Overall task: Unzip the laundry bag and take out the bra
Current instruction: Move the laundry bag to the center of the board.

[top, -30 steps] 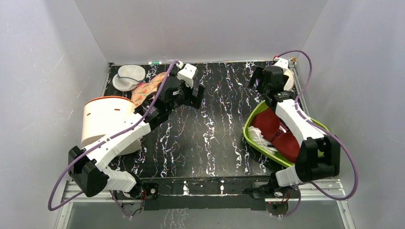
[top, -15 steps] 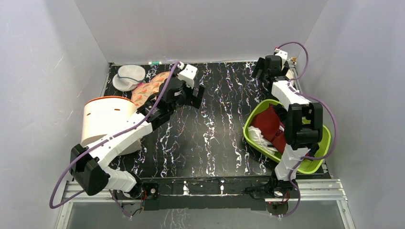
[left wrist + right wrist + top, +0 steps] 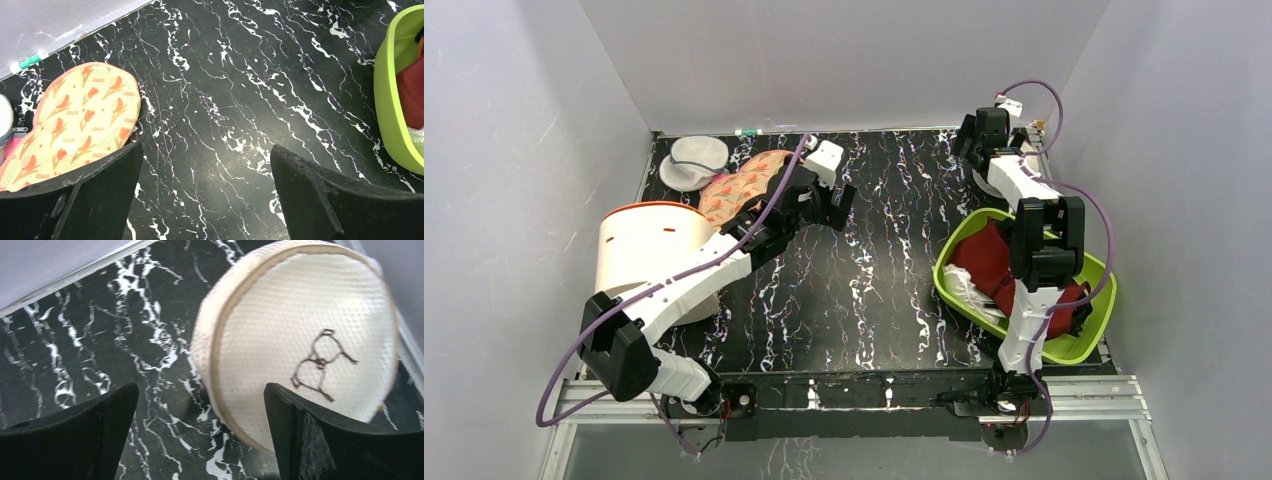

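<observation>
The laundry bag is a round cream-white mesh pod with a tan rim and a small dark drawing on it. It stands tilted in the table's back right corner. In the right wrist view it fills the upper right. My right gripper is open and empty just above its left rim, with the right finger over the mesh. In the top view the right gripper and arm cover most of the bag. The bra is hidden. My left gripper is open and empty over bare table.
A green basket with dark maroon garments sits at the right; its rim shows in the left wrist view. A white tub with an orange rim, a greyish mesh pod and an orange-patterned pouch are at the left.
My right arm has swung back into the far right corner, bringing the open gripper over the laundry bag. My left gripper has shifted slightly right.
</observation>
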`<action>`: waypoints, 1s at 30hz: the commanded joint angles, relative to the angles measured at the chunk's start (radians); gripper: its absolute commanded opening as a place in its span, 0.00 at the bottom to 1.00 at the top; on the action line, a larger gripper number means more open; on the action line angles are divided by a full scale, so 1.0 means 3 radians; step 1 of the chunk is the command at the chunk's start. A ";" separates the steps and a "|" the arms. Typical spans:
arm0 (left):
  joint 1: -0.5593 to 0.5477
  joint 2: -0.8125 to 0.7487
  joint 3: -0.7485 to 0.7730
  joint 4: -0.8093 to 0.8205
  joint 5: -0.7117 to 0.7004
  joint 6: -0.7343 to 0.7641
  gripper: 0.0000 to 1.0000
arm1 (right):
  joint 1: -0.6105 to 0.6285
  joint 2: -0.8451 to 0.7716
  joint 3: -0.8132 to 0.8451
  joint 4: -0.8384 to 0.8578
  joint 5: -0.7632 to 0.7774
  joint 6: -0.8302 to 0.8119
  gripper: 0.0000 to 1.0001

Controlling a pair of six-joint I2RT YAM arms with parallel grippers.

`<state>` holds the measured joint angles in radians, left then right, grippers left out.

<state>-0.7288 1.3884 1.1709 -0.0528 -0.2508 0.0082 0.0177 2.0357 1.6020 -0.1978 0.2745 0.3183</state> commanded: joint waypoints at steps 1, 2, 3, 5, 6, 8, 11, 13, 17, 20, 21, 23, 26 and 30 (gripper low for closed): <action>-0.0018 0.0002 0.0033 0.0048 0.0020 -0.0003 0.98 | -0.0022 -0.0012 -0.0042 0.0198 0.0600 -0.0014 0.98; -0.0020 0.0004 0.0033 0.0048 0.0027 -0.0006 0.98 | -0.0031 0.0015 -0.0077 0.0228 0.0660 -0.0018 0.98; -0.0020 0.0001 0.0031 0.0046 0.0032 -0.0011 0.98 | -0.0033 0.0060 -0.0074 0.0201 0.0741 -0.0015 0.98; -0.0020 0.0009 0.0034 0.0048 0.0038 -0.0012 0.98 | -0.0034 0.0167 -0.0007 0.0123 0.0841 -0.0029 0.98; -0.0020 0.0016 0.0038 0.0040 0.0038 -0.0010 0.98 | -0.0034 0.0219 0.0029 0.0066 0.0847 -0.0056 0.98; -0.0020 0.0025 0.0044 0.0033 0.0039 -0.0003 0.99 | -0.0034 0.0299 0.0064 0.0036 0.0766 -0.0103 0.98; -0.0022 0.0015 0.0040 0.0037 0.0017 0.0017 0.98 | -0.0025 0.0403 0.0077 0.0049 0.0383 -0.0190 0.98; -0.0021 0.0014 0.0030 0.0048 -0.0001 0.0033 0.98 | 0.0015 0.0477 0.0117 0.0009 0.0113 -0.0226 0.98; -0.0020 0.0030 0.0029 0.0048 -0.0017 0.0054 0.99 | 0.0211 0.0509 0.0113 -0.0079 -0.0058 -0.0287 0.98; -0.0019 0.0023 0.0034 0.0043 -0.0027 0.0061 0.99 | 0.0475 0.0467 0.0034 -0.0134 -0.0106 -0.0304 0.98; -0.0020 0.0025 0.0034 0.0047 -0.0031 0.0066 0.98 | 0.0569 0.0445 0.0016 -0.0177 -0.0109 -0.0298 0.98; -0.0020 0.0015 0.0032 0.0042 -0.0047 0.0076 0.98 | 0.0758 0.0412 -0.0042 -0.0247 -0.0125 -0.0272 0.98; -0.0020 0.0007 0.0029 0.0047 -0.0086 0.0103 0.98 | 0.1038 0.0351 -0.0154 -0.0349 -0.0220 -0.0130 0.98; -0.0019 -0.0047 0.0008 0.0070 -0.0166 0.0125 0.98 | 0.1409 0.0195 -0.0359 -0.0540 -0.0574 0.0178 0.97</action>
<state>-0.7288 1.4017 1.1706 -0.0528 -0.2623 0.0273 0.3462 2.1727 1.5524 -0.2676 0.2455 0.2749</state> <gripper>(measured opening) 0.983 0.979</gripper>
